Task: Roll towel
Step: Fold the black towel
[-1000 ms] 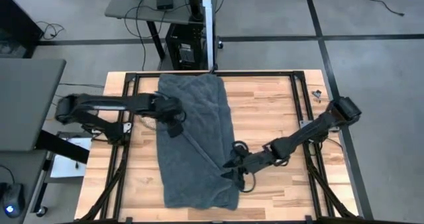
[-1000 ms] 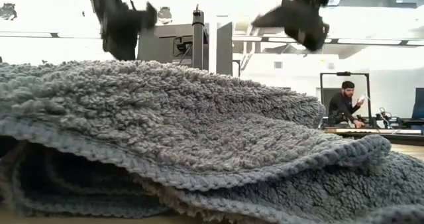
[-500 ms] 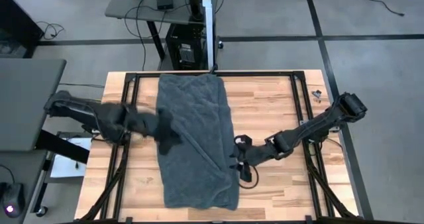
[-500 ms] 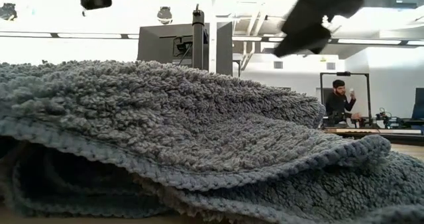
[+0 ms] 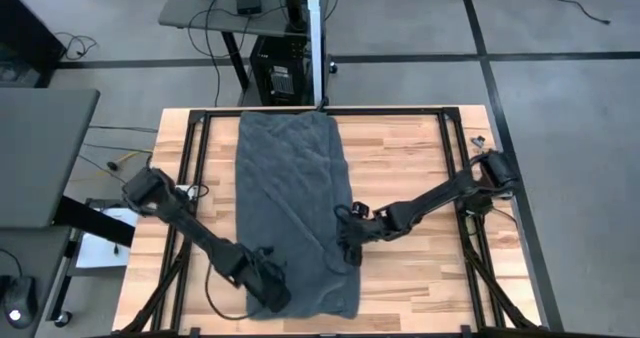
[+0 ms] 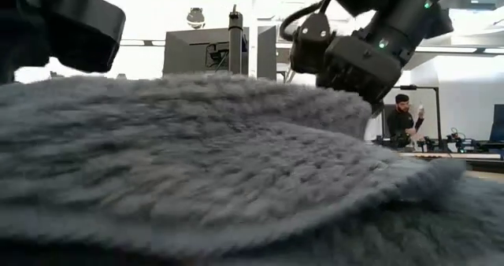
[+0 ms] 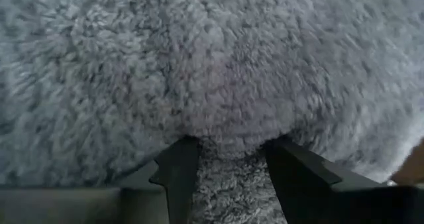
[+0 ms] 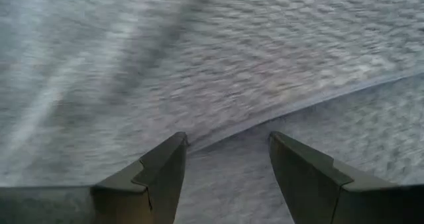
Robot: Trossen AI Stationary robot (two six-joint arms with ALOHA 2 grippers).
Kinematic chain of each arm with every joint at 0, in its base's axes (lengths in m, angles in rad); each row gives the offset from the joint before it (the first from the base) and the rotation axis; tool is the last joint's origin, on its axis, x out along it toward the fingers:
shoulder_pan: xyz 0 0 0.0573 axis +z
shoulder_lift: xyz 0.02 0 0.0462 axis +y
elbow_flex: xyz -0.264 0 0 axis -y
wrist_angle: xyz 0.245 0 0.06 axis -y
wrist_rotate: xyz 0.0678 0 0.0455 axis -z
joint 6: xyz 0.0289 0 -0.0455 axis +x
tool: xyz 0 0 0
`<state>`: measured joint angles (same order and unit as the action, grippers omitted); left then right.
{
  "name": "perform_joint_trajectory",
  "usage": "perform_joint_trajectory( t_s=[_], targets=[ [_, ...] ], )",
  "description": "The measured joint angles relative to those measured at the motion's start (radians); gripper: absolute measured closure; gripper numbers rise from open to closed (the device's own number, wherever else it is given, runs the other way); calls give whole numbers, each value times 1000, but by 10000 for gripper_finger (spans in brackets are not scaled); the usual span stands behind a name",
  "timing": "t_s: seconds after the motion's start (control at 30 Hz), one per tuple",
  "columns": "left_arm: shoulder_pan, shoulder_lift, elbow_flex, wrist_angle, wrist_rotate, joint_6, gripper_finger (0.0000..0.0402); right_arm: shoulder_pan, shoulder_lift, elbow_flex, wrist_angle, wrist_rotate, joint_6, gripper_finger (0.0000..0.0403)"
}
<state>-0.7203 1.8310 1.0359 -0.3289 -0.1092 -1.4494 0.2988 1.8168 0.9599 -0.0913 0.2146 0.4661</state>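
The dark grey towel (image 5: 290,188) lies folded lengthwise on the wooden table, reaching from the far edge to the near edge. My left gripper (image 5: 272,293) is open at the towel's near left corner, and grey pile (image 7: 218,85) bulges over its fingertips. My right gripper (image 5: 345,248) is open, low over the towel's right edge, with a hemmed cloth edge (image 8: 311,101) running between its fingers. In the low view the towel (image 6: 197,164) fills the foreground, my right gripper (image 6: 346,61) just above it. The white tag is hidden. My left gripper's open fingers (image 7: 179,174) are pushed into the pile at the towel's near left corner (image 7: 228,151), with a bulge of cloth between them. The fingers come low from the table's left near side. The towel lies on the table. Whether my right gripper touches the towel, I cannot tell.
Bare wood (image 5: 410,148) lies right of the towel and a narrow strip (image 5: 210,158) left of it. Black frame rails (image 5: 455,148) run along the table's sides. A person (image 6: 402,120) sits far behind the table, next to a monitor stand (image 6: 234,42).
My left gripper has swung from the middle of the towel's left edge toward the table's near edge, to the near left corner. My right gripper has come down at the towel's right edge, a little toward the far side.
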Motion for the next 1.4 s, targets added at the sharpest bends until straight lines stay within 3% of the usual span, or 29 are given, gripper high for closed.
perform_joint_trajectory(
  t_s=[0.27, 0.5, 0.7, 0.97, 1.23, 1.4],
  targets=[
    [-74, 6, 0, -27, 1, -124, 240, -38, -16, 2, -204, -19, -56, 194],
    [-21, -40, -5, -49, 2, -66, 240, 5, -116, 12, -88, -34, 18, 194],
    [27, -44, -6, -48, -5, 5, 240, 61, -119, 12, 84, -34, 24, 194],
    [21, -49, -6, -11, 66, 41, 240, 146, -108, 11, 20, -15, 110, 194],
    [16, -49, -6, 40, 100, 50, 240, 145, 44, 12, 200, 22, 26, 194],
    [-1, -47, -6, 50, 101, 33, 240, 121, 88, 15, 110, 21, 37, 195]
  ],
)
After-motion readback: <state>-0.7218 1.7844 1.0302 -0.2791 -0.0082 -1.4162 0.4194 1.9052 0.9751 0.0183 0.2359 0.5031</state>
